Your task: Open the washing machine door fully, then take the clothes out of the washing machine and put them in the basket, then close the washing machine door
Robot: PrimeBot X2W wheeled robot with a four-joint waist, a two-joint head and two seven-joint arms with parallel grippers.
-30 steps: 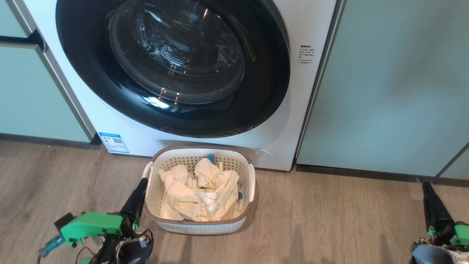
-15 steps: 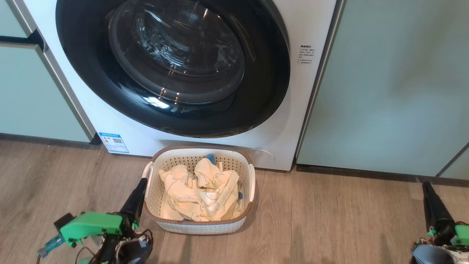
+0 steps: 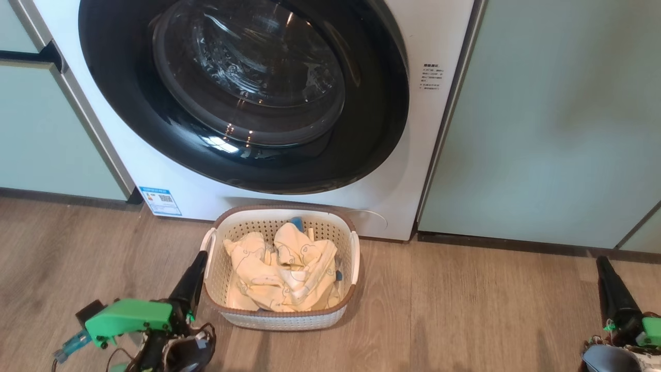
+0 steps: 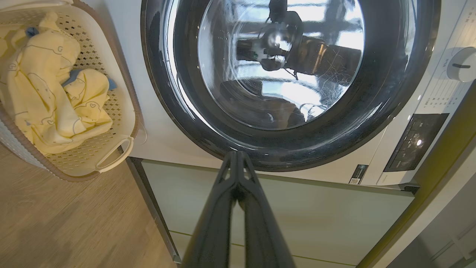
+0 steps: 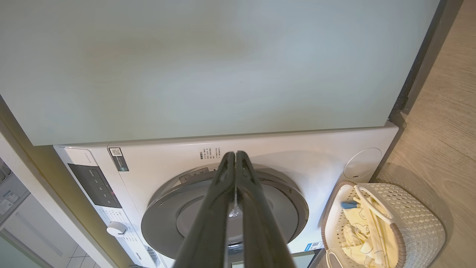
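Note:
The washing machine (image 3: 392, 175) fills the upper head view, and its door (image 3: 129, 124), black-rimmed with a glass bowl, lies flat against the front, closed. On the floor before it stands the cream basket (image 3: 281, 318) with the pale yellow clothes (image 3: 284, 271) bundled inside. My left gripper (image 3: 200, 257) rests low beside the basket's left handle, fingers pressed together and empty. My right gripper (image 3: 602, 261) sits far right by the floor, also shut and empty. The left wrist view faces the door (image 4: 375, 100), the basket (image 4: 111, 149) and clothes (image 4: 48, 100). The right wrist view has the basket (image 5: 420, 219).
Pale green cabinet panels (image 3: 547, 119) flank the washer on both sides, with a dark plinth along the floor. Wooden floor (image 3: 465, 310) spreads around the basket. A blue-and-white label (image 3: 160, 200) marks the washer's lower left corner.

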